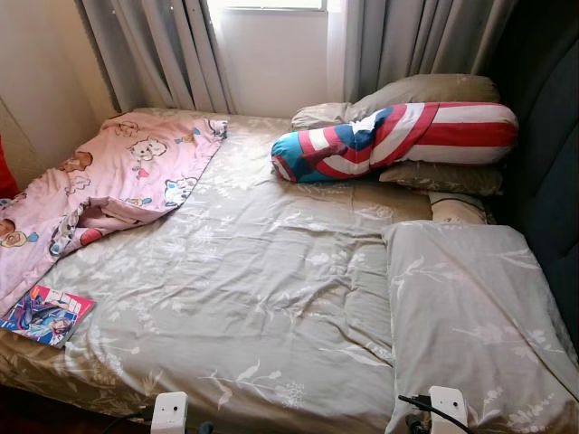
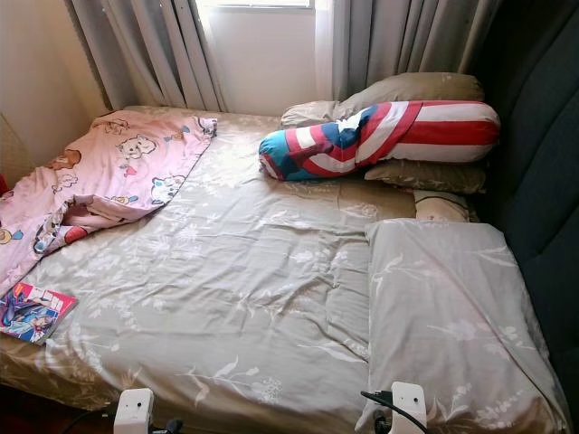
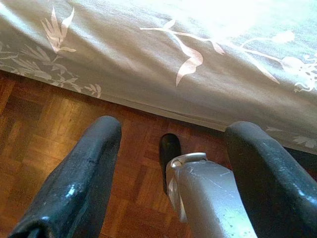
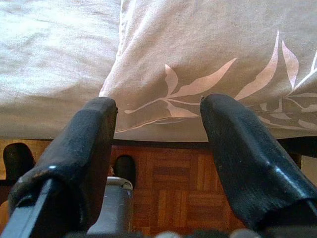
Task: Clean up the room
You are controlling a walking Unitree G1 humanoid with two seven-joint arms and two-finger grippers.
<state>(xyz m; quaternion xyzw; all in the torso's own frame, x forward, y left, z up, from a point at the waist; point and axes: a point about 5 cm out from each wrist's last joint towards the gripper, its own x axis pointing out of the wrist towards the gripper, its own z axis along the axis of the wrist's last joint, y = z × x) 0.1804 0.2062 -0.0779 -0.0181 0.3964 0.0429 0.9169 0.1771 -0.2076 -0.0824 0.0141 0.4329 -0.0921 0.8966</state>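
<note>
The robot stands at the long side of the bed and no object is grasped, so I judge the cleaning is at its start, with the robot choosing what to take first. On the far left, the small colourful magazine (image 1: 45,314) lies flat near the bed's corner, and beside it the pink cartoon-printed blanket (image 1: 118,176) is crumpled across the left side; it probably needs folding. The left gripper (image 3: 168,148) hangs before the mattress edge above the brown parquet floor (image 3: 39,148), its two black fingers well apart and holding nothing. In the middle, the beige leaf-patterned sheet (image 1: 253,271) is wrinkled. Further right, the red, white and blue striped bolster (image 1: 398,136) rests tilted on beige pillows (image 1: 425,90) by the grey curtains (image 1: 163,45). The right gripper (image 4: 158,129), also wide open and empty, points at the near beige pillow (image 1: 470,307). The next move calls for a reach forward and down, since both grippers are above the mattress level.
</note>
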